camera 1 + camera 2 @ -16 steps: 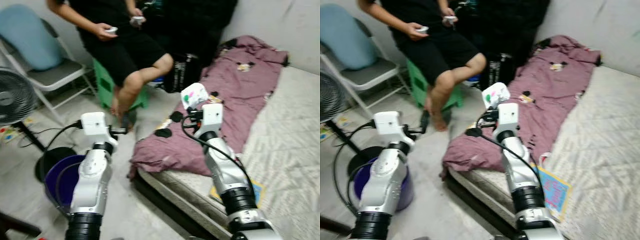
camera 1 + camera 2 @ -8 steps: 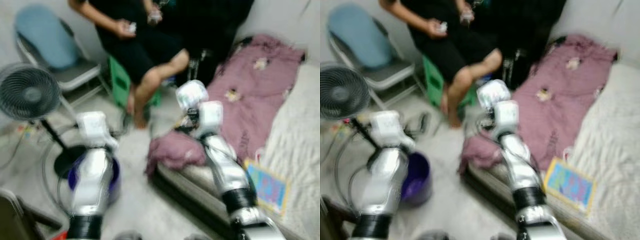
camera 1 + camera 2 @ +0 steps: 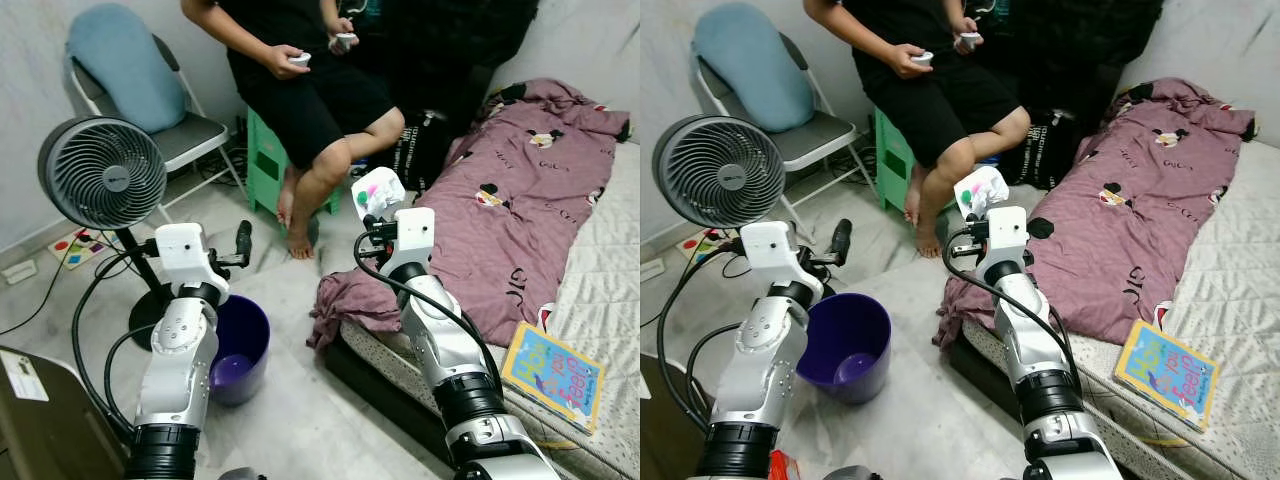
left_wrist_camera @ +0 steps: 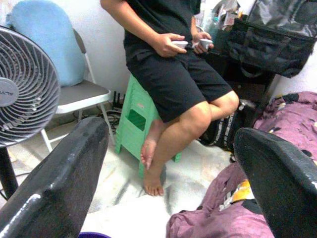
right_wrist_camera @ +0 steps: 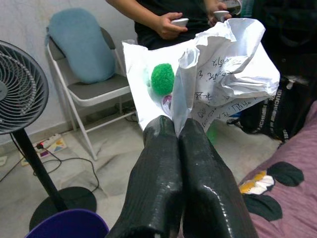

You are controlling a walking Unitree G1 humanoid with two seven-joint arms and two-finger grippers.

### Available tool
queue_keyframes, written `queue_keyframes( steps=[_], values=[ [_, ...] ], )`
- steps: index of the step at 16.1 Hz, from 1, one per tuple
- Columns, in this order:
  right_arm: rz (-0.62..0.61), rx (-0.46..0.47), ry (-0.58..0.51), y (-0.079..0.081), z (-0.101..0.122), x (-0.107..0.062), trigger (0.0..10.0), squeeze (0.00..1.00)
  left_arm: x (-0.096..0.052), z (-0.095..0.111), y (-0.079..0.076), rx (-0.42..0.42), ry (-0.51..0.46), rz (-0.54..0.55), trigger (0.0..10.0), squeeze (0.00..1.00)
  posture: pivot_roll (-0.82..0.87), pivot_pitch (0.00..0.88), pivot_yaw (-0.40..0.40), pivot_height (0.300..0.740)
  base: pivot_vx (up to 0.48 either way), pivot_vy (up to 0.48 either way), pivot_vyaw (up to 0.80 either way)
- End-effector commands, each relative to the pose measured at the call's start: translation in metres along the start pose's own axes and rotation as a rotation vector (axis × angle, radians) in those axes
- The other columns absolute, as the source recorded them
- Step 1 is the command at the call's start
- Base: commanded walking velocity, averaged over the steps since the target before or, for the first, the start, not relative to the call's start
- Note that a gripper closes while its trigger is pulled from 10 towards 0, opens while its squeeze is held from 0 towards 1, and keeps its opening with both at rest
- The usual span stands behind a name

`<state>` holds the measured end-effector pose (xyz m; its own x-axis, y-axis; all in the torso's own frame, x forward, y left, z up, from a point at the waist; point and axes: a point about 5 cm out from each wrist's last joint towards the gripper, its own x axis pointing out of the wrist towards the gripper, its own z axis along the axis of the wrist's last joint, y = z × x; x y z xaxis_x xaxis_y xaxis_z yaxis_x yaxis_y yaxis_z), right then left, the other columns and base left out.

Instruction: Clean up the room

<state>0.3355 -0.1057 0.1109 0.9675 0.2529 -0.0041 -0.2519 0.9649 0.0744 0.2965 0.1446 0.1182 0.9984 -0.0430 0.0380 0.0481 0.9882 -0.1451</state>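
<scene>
Above the foot of the bed, the right gripper (image 5: 177, 130) has its two black fingers pressed together on a crumpled white paper (image 5: 223, 69), with a fluffy green pom-pom in its folds and some handwriting on it, and holds it up in the air over the hanging edge of the purple blanket (image 3: 500, 215). Off to its left, the left gripper (image 3: 242, 243) is raised over the floor with its fingers spread wide and nothing between them. Below and just behind that gripper, a purple bucket (image 3: 845, 345) stands on the floor beside the bed. A standing fan (image 3: 103, 175) is at the far left, near a folding chair (image 3: 185, 140) bearing a blue cushion (image 3: 125, 65). A person (image 3: 310, 90) sits on a green stool (image 3: 262, 160) with a small white object in each hand. A colourful picture book (image 3: 1165, 372) lies flat on the white mattress (image 3: 600, 300).
</scene>
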Motion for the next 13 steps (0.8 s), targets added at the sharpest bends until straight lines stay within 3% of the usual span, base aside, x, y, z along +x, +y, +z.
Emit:
queue_keyframes(
  steps=[1, 13],
  values=[
    [-0.009, -0.014, -0.02, -0.0039, 0.0056, 0.0015, 10.0, 0.0, 0.001, 0.0012, -0.0033, 0.001, -0.007, -0.016, 10.0, 0.0, -0.04, 0.0, 0.02, 0.74, 0.0, 0.0, 0.0],
    [-0.001, -0.028, -0.022, -0.0027, 0.0055, 0.0022, 10.0, 0.0, 0.0012, 0.0015, -0.0056, -0.022, -0.009, -0.04, 10.0, 0.0, -0.04, 0.0, 0.018, 0.74, 0.0, 0.0, 0.77]
  ],
)
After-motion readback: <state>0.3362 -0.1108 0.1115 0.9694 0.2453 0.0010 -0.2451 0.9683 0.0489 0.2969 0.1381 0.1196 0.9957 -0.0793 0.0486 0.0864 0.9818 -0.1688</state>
